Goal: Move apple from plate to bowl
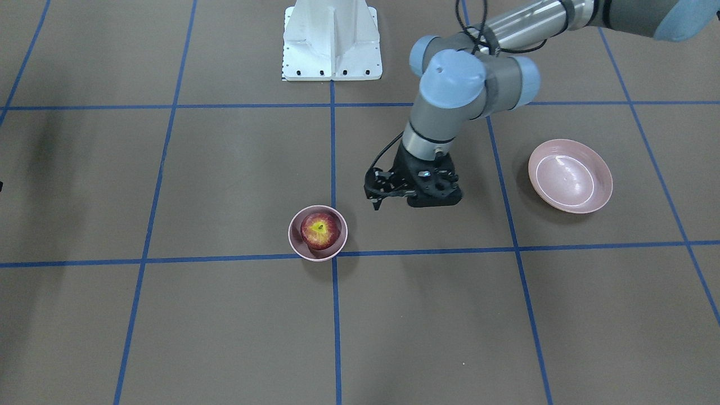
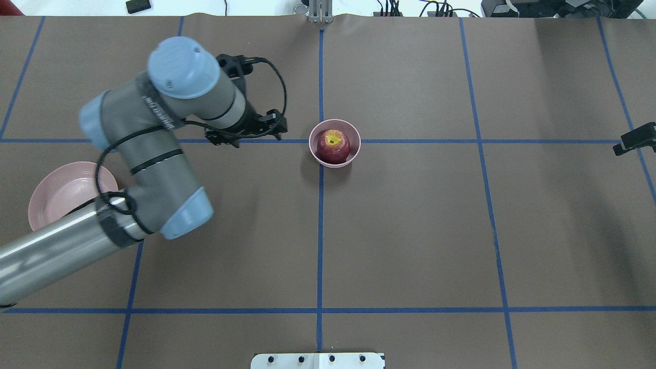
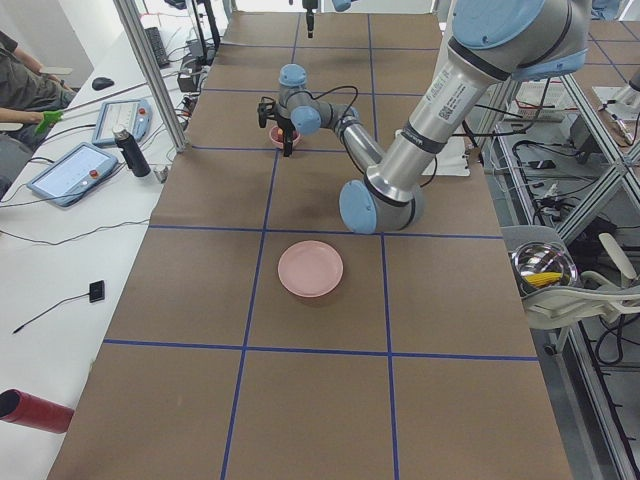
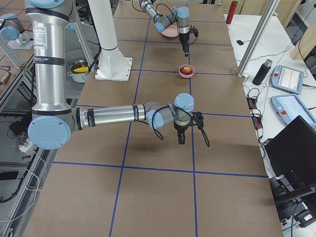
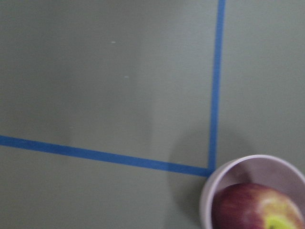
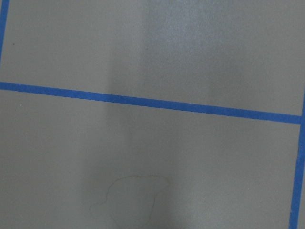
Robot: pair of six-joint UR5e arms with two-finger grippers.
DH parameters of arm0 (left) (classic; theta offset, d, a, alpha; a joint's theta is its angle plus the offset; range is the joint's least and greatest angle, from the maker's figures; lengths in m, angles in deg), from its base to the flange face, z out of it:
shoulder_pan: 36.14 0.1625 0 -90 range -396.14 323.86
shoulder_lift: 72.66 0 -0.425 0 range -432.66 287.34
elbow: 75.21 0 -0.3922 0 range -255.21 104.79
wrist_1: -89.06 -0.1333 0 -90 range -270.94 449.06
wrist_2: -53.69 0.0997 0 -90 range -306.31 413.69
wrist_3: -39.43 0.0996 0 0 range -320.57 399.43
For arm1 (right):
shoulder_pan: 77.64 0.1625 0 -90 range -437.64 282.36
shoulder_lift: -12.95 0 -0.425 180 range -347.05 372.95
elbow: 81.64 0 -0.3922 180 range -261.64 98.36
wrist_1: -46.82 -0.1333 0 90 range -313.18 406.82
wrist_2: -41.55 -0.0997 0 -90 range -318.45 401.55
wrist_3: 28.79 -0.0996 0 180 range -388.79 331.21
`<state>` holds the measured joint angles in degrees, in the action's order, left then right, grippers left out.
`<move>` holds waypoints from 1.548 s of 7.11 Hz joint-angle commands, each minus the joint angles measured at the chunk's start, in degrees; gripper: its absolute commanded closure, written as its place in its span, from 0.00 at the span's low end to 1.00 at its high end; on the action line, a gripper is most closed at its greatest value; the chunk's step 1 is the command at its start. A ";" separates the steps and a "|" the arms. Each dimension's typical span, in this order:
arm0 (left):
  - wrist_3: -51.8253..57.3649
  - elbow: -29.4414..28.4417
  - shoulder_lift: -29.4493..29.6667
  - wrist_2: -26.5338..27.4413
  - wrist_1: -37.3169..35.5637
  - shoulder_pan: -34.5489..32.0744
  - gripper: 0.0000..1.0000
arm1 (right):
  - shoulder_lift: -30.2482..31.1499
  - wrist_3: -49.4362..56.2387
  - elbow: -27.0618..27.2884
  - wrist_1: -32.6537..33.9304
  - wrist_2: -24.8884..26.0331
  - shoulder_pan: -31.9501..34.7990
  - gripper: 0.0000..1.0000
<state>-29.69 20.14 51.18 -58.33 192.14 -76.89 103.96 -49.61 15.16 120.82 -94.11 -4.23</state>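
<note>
The dark-red apple (image 1: 319, 230) with its yellow-green stem patch sits inside the small deep pink bowl (image 1: 296, 239) at a crossing of blue tape lines. Both also show in the overhead view, apple (image 2: 333, 146) and bowl (image 2: 315, 152), and at the lower right of the left wrist view, apple (image 5: 248, 210). The wide pink plate (image 1: 570, 175) lies bare, well off to the side. My left gripper (image 1: 376, 198) hangs open and empty beside the bowl, apart from it. My right gripper (image 4: 181, 137) hovers far from the bowl, and I cannot tell how its jaws stand.
The brown table is marked with blue tape lines (image 2: 320, 230). The robot's white base (image 1: 332, 42) stands at the table's edge. My left arm's elbow (image 2: 154, 174) overhangs part of the plate (image 2: 61, 192) in the overhead view. The right wrist view shows only table and tape.
</note>
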 commanded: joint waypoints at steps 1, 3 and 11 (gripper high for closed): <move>19.11 14.30 -20.32 -3.97 -0.08 -7.11 0.02 | 0.22 0.17 0.32 0.00 0.12 1.04 0.00; 42.62 15.13 -32.56 -11.80 0.10 -19.66 0.02 | 1.27 0.52 0.76 -0.17 0.40 1.65 0.00; 75.10 3.79 -37.27 -22.54 -4.30 -40.64 0.02 | 1.72 1.41 0.85 -0.09 -0.13 3.41 0.00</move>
<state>45.51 23.50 14.19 -79.24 187.75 -117.18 105.58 -47.58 15.85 120.74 -93.90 -0.92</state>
